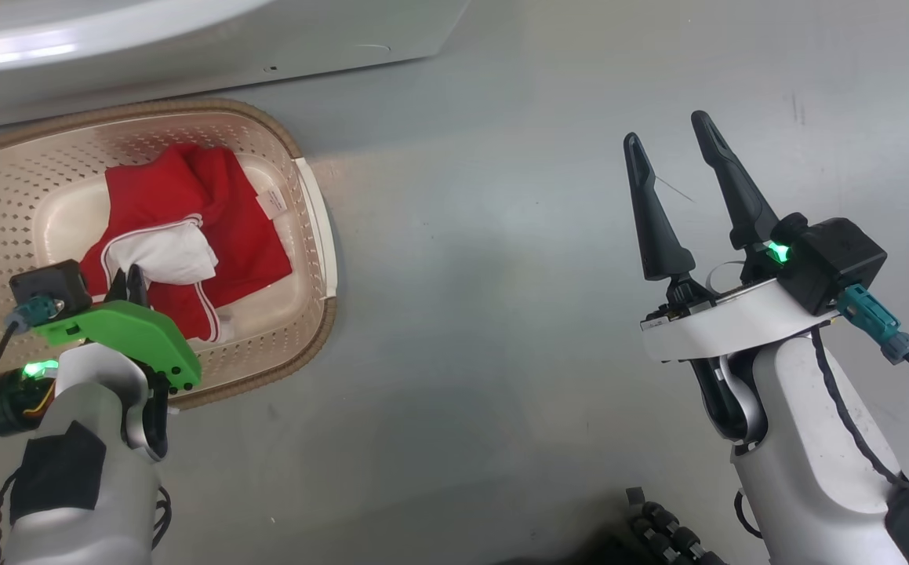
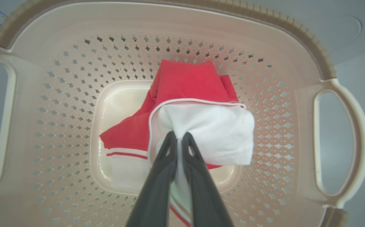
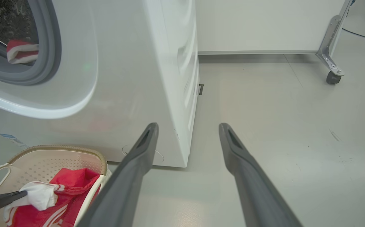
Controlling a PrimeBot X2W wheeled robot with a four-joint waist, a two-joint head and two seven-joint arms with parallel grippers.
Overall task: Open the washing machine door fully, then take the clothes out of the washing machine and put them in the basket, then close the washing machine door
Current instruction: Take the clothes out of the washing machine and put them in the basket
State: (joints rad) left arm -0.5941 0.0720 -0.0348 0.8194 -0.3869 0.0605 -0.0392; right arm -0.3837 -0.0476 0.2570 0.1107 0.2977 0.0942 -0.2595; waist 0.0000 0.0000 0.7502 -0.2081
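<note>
**A:** Where do we see the clothes?

**B:** We see them lying in the basket, at the left of the head view. They are red, with a white panel bunched on top and a small white label toward the right rim.

**A:** And our left tool?

**B:** It reaches down into the basket, its two dark fingers closed on a fold of the white panel. In the left wrist view the cloth gathers into a pinch between the tips.

**A:** What of the right tool?

**B:** It hangs over the grey floor at the right of the head view, fingers spread wide, gripping nothing.

**A:** The washing machine?

**B:** We see it above the basket, along the top left of the head view. In the upper left of the right wrist view we see its grey rubber ring. Inside the ring a second garment, red and white, lies in the drum.
</note>
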